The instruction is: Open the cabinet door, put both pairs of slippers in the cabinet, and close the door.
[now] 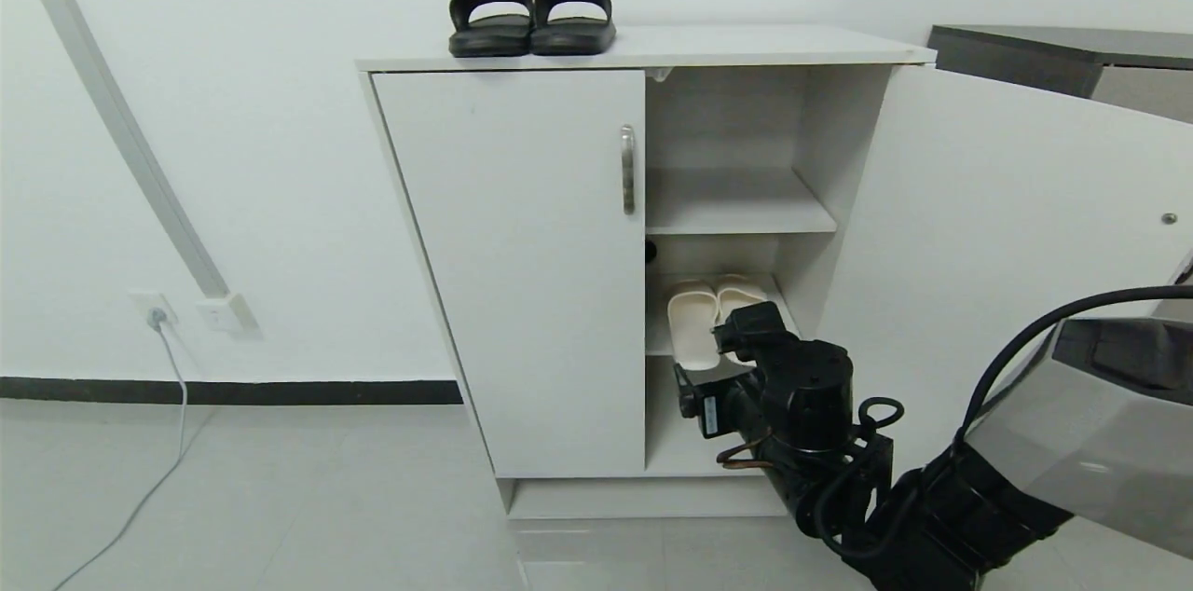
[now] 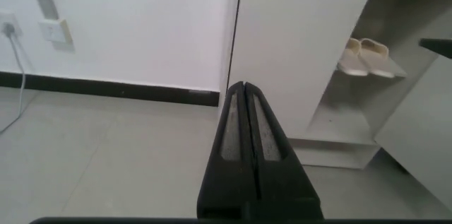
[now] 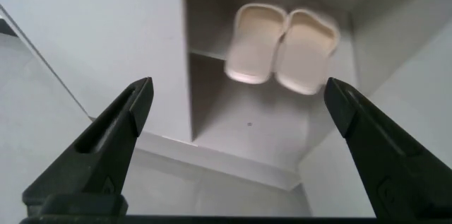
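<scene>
A white cabinet stands against the wall, its right door swung open and its left door closed. A pair of black slippers sits on the cabinet top. Inside, a pair of white slippers lies side by side on a lower shelf. My right gripper hangs open just in front of that shelf, apart from the white slippers, with nothing between its fingers. My left gripper is shut on nothing, pointing toward the left edge of the cabinet.
The upper shelf and bottom compartment hold nothing. The closed door has a metal handle. A wall socket with a cable is at the left. A grey unit stands behind the open door.
</scene>
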{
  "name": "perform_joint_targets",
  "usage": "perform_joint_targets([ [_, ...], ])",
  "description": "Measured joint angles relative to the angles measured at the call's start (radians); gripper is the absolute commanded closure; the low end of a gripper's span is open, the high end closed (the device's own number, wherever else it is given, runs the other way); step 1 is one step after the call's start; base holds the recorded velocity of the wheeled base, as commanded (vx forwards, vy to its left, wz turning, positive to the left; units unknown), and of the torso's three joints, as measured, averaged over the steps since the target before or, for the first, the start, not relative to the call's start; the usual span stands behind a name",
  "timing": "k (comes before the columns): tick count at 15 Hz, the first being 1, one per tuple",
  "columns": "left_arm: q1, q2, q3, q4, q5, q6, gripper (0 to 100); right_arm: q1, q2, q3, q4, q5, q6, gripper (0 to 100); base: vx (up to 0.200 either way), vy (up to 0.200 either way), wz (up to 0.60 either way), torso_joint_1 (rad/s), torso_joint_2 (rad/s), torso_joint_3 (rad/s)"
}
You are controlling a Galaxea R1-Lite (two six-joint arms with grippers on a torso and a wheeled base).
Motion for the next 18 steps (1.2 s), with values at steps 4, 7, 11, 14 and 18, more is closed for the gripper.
perform_joint_targets([
  [4,0.000,0.000,0.000,-0.001,-0.001,-0.001,100,0.003,0.005,0.007,-0.006,0.001,0.000,0,0.000,0.200,0.00,0.001,0.00,0.005],
  [7,0.000,0.000,0.000,-0.001,-0.001,-0.001,100,0.003,0.006,0.014,-0.014,0.018,0.000,0,0.000,0.200,0.00,-0.002,0.00,-0.002],
  [11,0.000,0.000,0.000,-0.001,0.000,-0.002,100,0.002,0.007,0.036,-0.047,0.068,-0.001,0,0.000,0.100,0.00,0.001,0.00,0.000],
  [14,0.001,0.000,0.000,-0.002,0.000,-0.002,100,0.000,0.008,0.050,-0.051,0.078,-0.002,0,0.000,0.000,0.00,0.000,0.00,0.000],
  [18,0.000,0.000,0.000,-0.001,0.000,-0.002,100,0.001,0.008,0.056,-0.052,0.078,-0.014,0,0.000,0.000,0.00,0.000,0.00,0.000],
])
